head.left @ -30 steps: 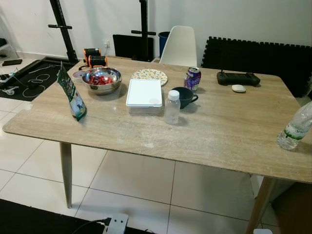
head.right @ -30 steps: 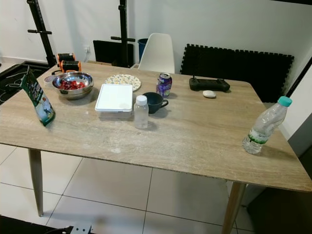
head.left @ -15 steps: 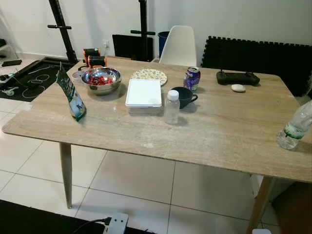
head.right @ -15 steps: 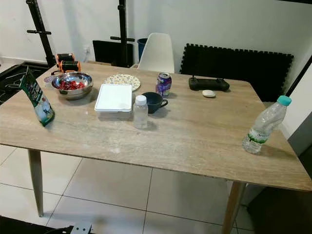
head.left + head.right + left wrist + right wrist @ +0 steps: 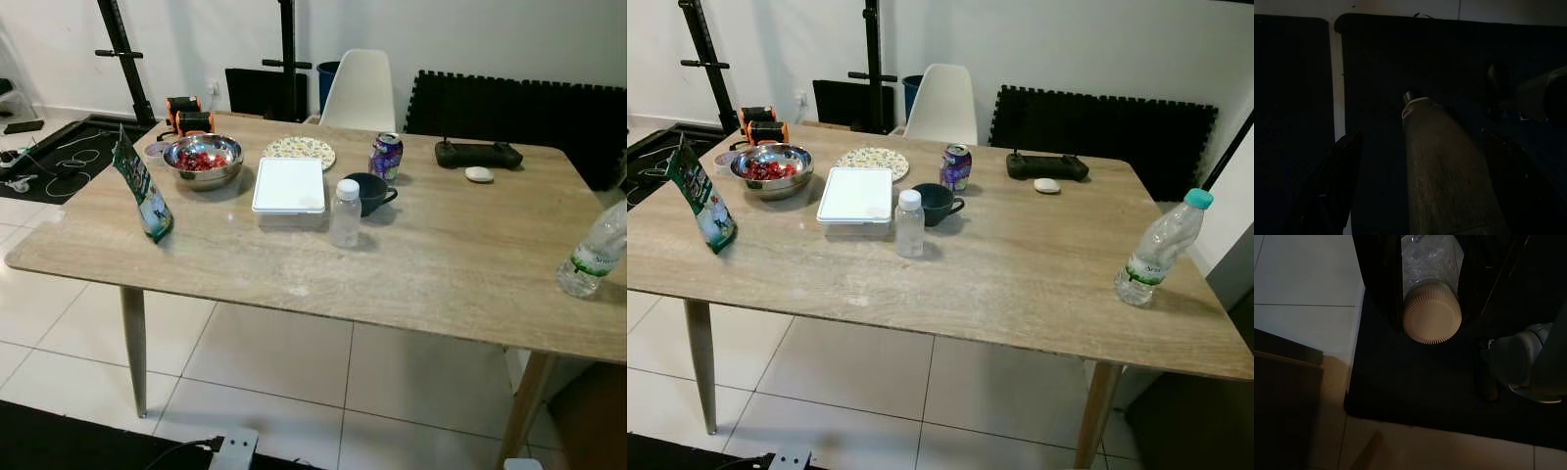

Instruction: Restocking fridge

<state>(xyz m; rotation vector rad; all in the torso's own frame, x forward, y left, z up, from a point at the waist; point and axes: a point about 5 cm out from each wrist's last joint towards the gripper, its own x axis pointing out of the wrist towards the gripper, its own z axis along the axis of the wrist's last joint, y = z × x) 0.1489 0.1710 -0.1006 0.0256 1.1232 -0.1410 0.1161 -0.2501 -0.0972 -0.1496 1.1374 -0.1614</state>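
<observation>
My view has barely shifted; both hands hang low, my right gripper (image 5: 1432,293) clamping a jar (image 5: 1432,316), my left gripper (image 5: 1425,161) open and empty, the table (image 5: 441,264) untouched.

The tabletop (image 5: 441,255) is pale wood grain, carrying a white box (image 5: 290,185), a dark navy cup (image 5: 369,193), a purple can (image 5: 386,156), and a steel bowl (image 5: 203,160) of red fruit. A green-and-white pouch (image 5: 143,187) stands beside the bowl, a floral-patterned plate (image 5: 299,152) behind the box. A clear bottle (image 5: 1160,249) has a teal cap and green label; the chair (image 5: 361,92) is white.
</observation>
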